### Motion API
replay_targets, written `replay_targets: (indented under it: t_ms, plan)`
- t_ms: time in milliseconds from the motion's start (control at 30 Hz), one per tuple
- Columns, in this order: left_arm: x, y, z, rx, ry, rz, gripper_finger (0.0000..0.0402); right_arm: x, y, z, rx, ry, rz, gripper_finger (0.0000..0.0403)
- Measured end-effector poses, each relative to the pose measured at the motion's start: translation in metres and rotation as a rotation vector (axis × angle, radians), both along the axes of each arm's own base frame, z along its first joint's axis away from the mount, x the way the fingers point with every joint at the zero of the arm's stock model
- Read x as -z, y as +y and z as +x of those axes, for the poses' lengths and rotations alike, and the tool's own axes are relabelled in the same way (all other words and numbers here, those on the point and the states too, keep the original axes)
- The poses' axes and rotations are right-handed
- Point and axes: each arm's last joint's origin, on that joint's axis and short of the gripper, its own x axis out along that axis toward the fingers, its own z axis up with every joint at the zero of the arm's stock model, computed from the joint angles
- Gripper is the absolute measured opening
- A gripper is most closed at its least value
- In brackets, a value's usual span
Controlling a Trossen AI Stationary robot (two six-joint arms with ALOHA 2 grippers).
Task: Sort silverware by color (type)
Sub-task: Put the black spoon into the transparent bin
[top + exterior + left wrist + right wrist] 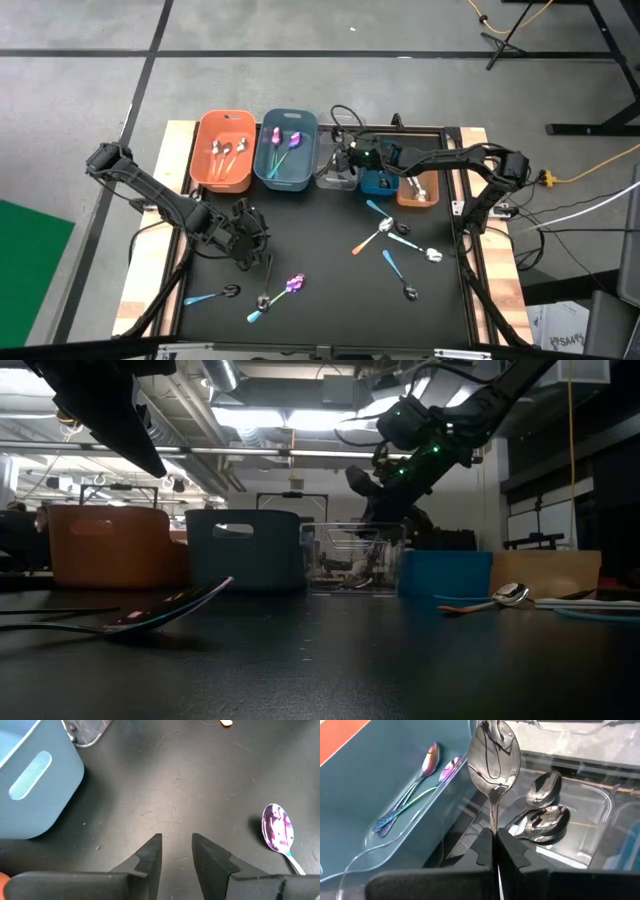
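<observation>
Right gripper (495, 851) is clamped on the handle of a shiny silver spoon (494, 762), bowl upright, held over the clear bin (336, 172) in the far row, where two more silver spoons (543, 816) already lie; two iridescent purple spoons (415, 790) rest in the grey-blue bin (286, 150) just left of it. Left gripper (176, 854) hovers well above the bare black mat (175, 785) at near left, fingers apart and holding nothing, with a purple spoon with a teal handle (278, 830) lying near it on the mat. Other silverware is loose on the mat: a cluster (398, 248) at near right and a few pieces (250, 293) along the near edge.
</observation>
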Motion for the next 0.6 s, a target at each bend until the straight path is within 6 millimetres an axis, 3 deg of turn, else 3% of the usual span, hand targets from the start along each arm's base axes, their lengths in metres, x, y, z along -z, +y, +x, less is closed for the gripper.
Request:
replay_targets:
  t_ms: [333,600]
  plan:
    - [0.000,0.000,0.000,0.000,-0.002,-0.001,0.0101,0.023,-0.010,0.023,0.021,0.074,0.035,0.0000]
    - [0.000,0.000,0.000,0.000,-0.001,-0.001,0.0101,0.032,-0.012,0.027,0.021,0.100,0.045,0.0001]
